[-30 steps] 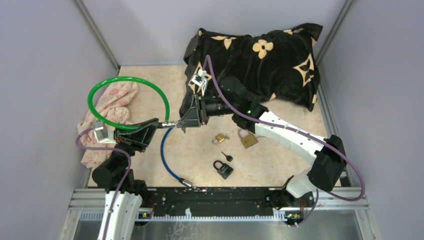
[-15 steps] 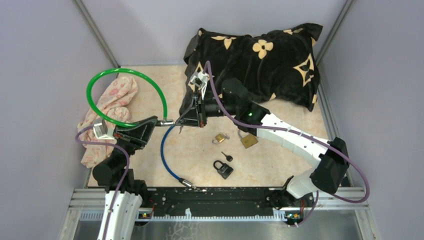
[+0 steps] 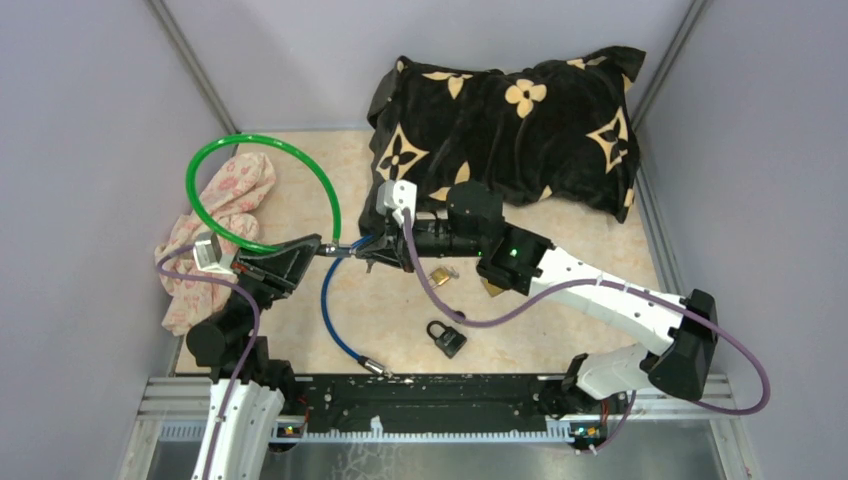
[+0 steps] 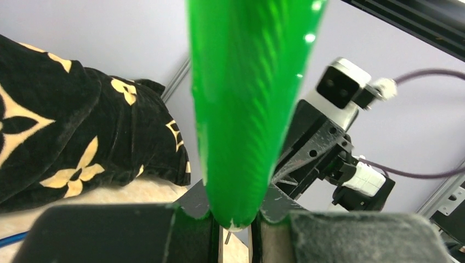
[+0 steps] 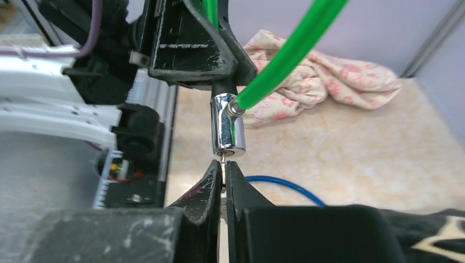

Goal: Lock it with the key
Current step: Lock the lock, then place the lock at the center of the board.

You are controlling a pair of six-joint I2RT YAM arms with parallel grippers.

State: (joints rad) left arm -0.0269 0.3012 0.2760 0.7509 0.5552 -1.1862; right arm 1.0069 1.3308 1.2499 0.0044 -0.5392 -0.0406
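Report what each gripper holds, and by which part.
The left gripper clamps the green cable lock by its end, beside the chrome cylinder. The right gripper pinches the key by its rear end, tip at the cylinder's keyhole.

White-shelled arms [image 3: 590, 285], black joints [image 3: 685, 350], black left claw [image 3: 315, 246] and right claw [image 5: 224, 167], looping purple cables [image 3: 480, 322], green light [image 3: 513, 252].

Plain lavender-grey walls [image 3: 90, 120] enclose a beige, marbled tabletop [image 3: 395, 315] on three sides. Aluminium posts [image 3: 197, 70] run up the rear corners; lighting is even and soft.
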